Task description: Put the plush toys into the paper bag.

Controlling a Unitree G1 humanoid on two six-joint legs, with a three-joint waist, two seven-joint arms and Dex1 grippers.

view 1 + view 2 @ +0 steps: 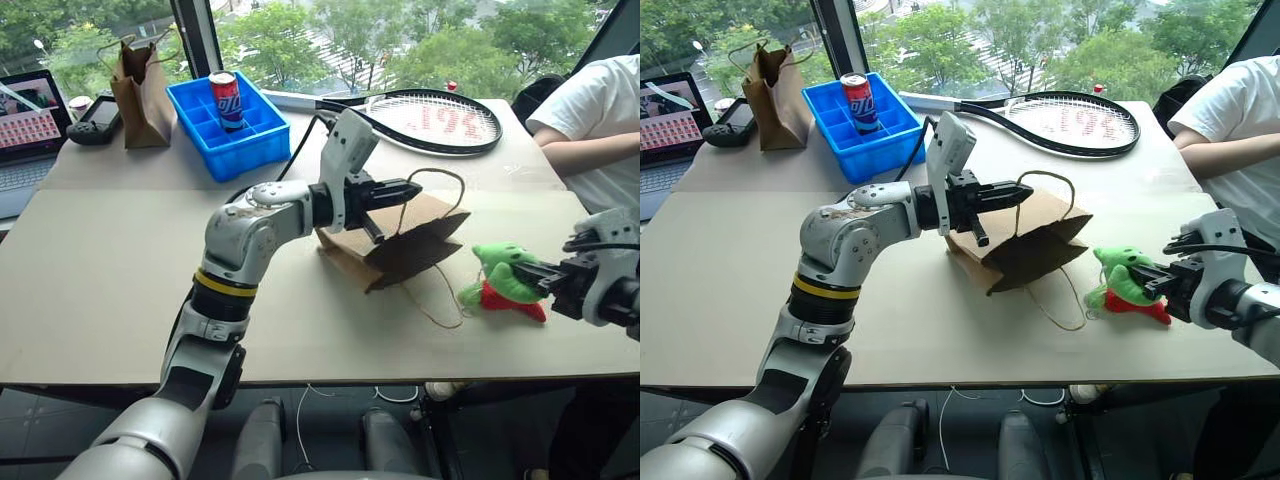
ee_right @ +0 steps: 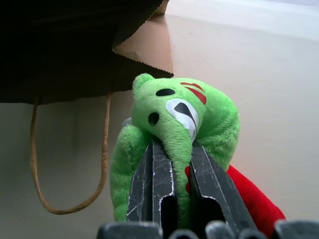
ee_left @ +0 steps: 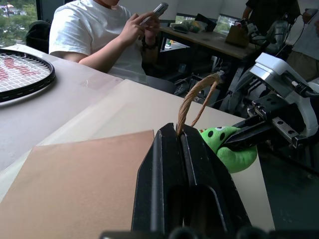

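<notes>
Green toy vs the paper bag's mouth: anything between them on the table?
In the left eye view, just bare table and the bag's lower loop handle lie between the green plush toy and the paper bag.

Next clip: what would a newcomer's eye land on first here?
The left gripper at mid-table, shut on a handle of the paper bag, which lies on its side with its mouth toward the toys. Just right of it, the right gripper is shut on the green plush toy, with the red plush toy against it.
</notes>
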